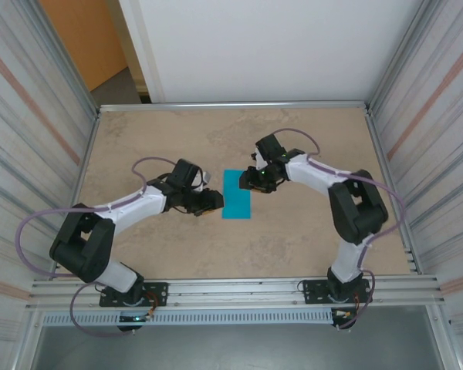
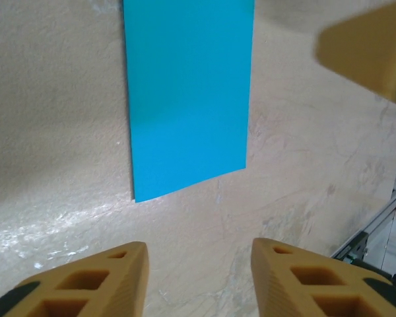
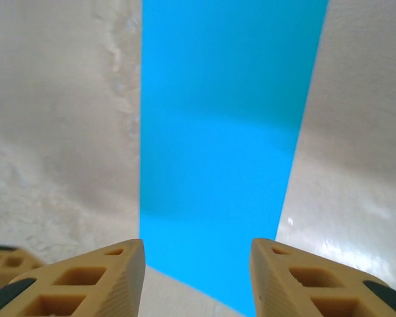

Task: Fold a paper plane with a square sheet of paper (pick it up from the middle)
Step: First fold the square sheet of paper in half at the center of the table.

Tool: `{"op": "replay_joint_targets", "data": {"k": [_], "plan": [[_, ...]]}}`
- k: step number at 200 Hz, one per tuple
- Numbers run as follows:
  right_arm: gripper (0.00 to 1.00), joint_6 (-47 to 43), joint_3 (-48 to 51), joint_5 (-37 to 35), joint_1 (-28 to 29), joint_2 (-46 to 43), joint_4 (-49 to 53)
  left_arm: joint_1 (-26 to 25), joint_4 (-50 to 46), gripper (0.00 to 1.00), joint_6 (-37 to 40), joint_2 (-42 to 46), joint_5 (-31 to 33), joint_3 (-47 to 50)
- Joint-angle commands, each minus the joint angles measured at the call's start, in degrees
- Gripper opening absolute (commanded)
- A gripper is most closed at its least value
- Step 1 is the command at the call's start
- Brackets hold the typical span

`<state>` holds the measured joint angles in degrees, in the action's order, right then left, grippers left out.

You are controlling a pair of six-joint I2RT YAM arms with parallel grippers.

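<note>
Paper point(image 1: 237, 194) lies flat on table point(image 1: 293, 247), between left gripper point(image 1: 216, 202) and right gripper point(image 1: 250, 180); both grippers' fingers stand apart, gripping nothing.

Square sheet of paper point(image 1: 237, 194) lies flat on table point(image 1: 162, 139), about mid-table. Left claw point(image 1: 214, 202) just beside its left edge, right claw point(image 1: 252, 179) at its far right edge; paper between both.
</note>
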<state>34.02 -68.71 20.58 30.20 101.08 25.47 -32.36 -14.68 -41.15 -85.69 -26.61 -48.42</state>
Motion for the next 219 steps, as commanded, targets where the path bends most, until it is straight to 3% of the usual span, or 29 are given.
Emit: {"op": "replay_joint_targets", "data": {"k": [1, 40, 71, 141, 219], "plan": [[0.48, 4.7, 5.4, -3.9, -0.2, -6.4, -2.3, -0.8, 3.1, 0.5, -1.9, 1.4, 3.0, 0.5], [0.52, 6.4, 12.0, -4.6, -1.8, -11.9, -3.1, -0.4, 4.5, 0.51, -1.6, -3.1, 2.2, -4.1], [0.51, 8.7, 14.0, 1.5, -4.4, -10.6, -7.5, 1.1, 5.3, 0.5, -1.3, -10.4, -0.3, -10.9], [0.45, 15.2, 16.7, 6.2, -4.9, -3.6, -16.0, 3.1, -4.4, 0.35, 2.3, -30.8, 1.0, -31.9], [0.41, 12.9, 18.7, 9.0, -4.4, -6.0, -11.0, 3.5, -4.8, 0.32, 0.2, -37.7, 5.1, -36.4]]}}
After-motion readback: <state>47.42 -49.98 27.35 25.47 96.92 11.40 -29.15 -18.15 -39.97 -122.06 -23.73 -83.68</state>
